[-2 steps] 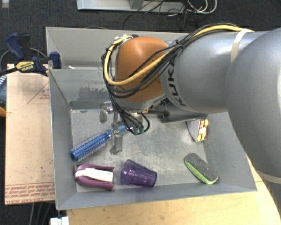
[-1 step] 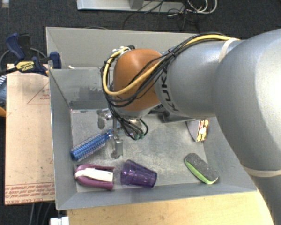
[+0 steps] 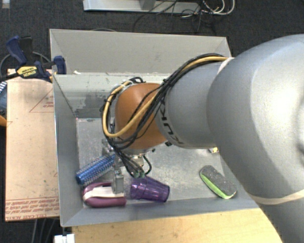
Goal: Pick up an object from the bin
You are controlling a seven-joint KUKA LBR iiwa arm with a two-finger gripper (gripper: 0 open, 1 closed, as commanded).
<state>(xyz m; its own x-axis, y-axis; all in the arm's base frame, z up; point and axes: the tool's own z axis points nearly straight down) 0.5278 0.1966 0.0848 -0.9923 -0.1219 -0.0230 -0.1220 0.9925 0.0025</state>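
Observation:
My gripper (image 3: 118, 181) reaches down at the bin's front left, under the arm's orange wrist cover. It stands between a maroon and white oblong thing (image 3: 102, 196) on its left and a purple plastic cup (image 3: 149, 191) lying on its side on its right. A blue ridged roller (image 3: 95, 170) lies tilted just behind and to the left of the gripper, touching or nearly touching it. I see nothing held by the gripper.
A flat oval block, grey with a green edge (image 3: 218, 181), lies apart at the bin's front right. The big grey arm covers the right half of the bin, and its cables loop over the orange cover. The bin's sloped walls stand close on the left and front.

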